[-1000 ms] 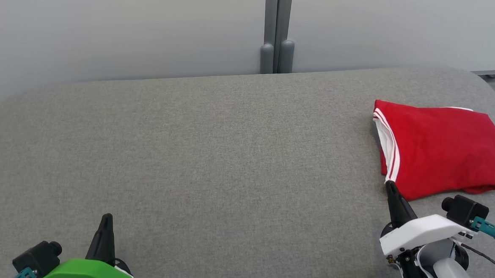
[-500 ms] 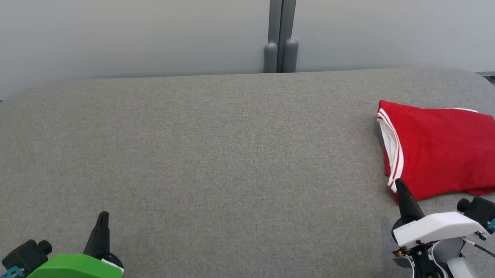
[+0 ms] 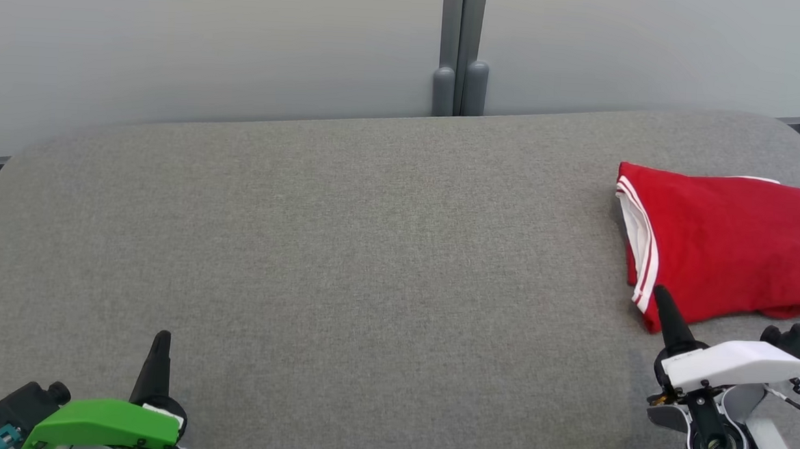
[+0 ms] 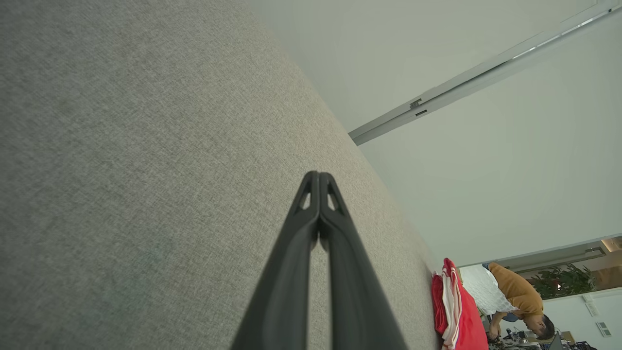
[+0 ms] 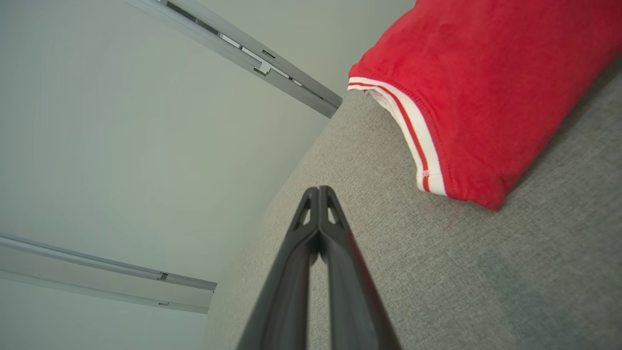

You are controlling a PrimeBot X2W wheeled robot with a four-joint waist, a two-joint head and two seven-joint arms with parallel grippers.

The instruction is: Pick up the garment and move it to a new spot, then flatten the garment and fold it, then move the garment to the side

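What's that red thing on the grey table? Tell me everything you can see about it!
The red garment looks like soft cloth, with red-and-white striped trim along its left edge. It is folded into a flat rectangle, lying at the right end of the grey padded table. Only the table touches it: the right gripper, shut, sits just short of its near corner.

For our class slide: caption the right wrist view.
Shut right gripper near the folded red garment on a grey surface.
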